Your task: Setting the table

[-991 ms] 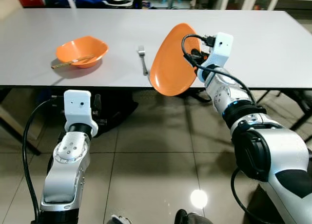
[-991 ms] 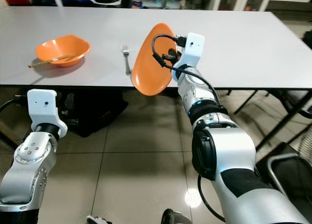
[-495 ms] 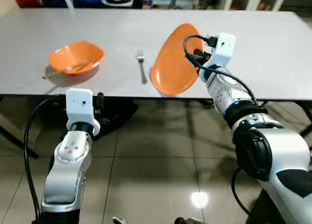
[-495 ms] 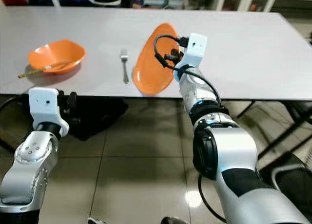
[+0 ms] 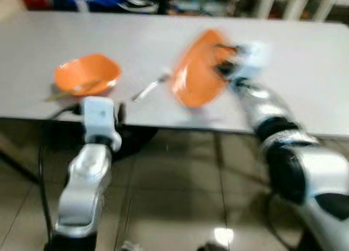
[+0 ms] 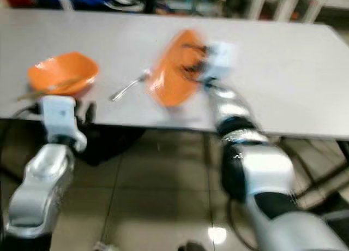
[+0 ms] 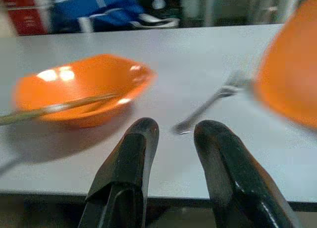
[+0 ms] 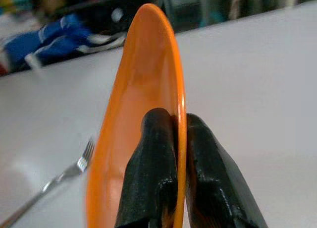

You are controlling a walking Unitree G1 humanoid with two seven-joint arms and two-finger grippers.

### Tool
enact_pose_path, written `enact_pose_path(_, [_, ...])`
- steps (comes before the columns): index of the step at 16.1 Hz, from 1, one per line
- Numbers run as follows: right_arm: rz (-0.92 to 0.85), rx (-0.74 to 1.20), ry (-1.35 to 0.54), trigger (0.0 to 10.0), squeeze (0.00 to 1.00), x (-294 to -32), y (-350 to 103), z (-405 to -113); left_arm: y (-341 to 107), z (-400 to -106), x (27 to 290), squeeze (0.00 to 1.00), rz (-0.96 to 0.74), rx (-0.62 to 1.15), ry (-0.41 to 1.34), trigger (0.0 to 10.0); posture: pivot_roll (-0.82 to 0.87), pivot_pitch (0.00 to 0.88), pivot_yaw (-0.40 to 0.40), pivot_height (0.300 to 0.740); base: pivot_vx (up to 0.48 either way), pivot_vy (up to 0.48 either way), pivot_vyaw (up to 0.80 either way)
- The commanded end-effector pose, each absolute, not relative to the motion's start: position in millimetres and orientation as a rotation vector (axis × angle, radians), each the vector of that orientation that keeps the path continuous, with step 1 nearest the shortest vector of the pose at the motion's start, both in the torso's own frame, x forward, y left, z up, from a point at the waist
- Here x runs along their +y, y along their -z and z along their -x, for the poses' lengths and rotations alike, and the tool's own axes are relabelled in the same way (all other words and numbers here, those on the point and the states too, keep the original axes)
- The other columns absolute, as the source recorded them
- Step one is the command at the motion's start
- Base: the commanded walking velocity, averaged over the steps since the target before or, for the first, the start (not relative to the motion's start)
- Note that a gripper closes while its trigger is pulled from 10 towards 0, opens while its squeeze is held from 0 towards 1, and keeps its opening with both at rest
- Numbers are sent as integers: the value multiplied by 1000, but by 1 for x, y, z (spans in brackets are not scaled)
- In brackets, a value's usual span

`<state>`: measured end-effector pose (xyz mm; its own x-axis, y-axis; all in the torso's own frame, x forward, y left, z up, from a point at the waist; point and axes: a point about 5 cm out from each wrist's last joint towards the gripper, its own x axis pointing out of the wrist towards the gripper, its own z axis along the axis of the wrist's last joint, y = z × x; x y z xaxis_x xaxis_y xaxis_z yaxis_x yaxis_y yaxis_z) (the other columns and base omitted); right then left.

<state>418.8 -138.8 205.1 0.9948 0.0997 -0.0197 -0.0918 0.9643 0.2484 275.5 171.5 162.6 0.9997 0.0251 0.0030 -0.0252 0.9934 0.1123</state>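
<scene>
The right hand (image 8: 176, 153) pinches the rim of the orange plate (image 8: 143, 109), holding it tilted on edge above the middle of the grey desk (image 5: 305, 60). A fork (image 5: 148, 87) lies at the plate's nine o'clock, with an orange bowl (image 5: 86, 74) beyond it. The left hand (image 7: 171, 153), fingers narrowly parted and holding nothing, sits at the desk's near edge.

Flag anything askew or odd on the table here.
The fork lies diagonally beside the tilted orange plate, which the right gripper pinches by its rim. A stick-like utensil overhangs the orange bowl. Head views are blurred.
</scene>
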Motion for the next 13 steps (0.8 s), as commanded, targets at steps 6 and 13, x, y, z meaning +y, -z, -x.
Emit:
enact_pose_path(6, [-242,46,-167,10000,0,-112,-204,-418,-160,-272,182,0,-122,15,-64,10000,33,65,6,740,0,0,0])
enact_pose_path(13, [-356,24,-227,10000,0,-98,-230,-422,-159,-266,185,0,-130,21,-74,10000,57,63,6,740,0,0,0])
